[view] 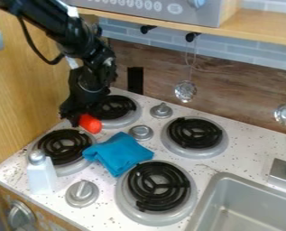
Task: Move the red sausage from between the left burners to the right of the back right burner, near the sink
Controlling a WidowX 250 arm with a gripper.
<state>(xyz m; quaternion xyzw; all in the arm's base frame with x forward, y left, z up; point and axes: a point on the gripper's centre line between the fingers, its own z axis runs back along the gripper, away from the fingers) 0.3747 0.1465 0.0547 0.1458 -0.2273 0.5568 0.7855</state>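
A red object (pixel 90 123) sits against the black pincer (pixel 74 118), on the side toward the blue cloth (pixel 122 153), its long axis slanting toward the cloth. Whether the pincer grips it cannot be told.

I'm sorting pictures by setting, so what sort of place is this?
Probably a toy kitchen: a speckled white countertop has black coil burners, a grey metal sink sits beside them, and shiny metal utensils hang behind.

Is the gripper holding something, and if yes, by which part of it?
It cannot be told: the gripper is right at the upper left end of the red object, but any hold there is not clear.
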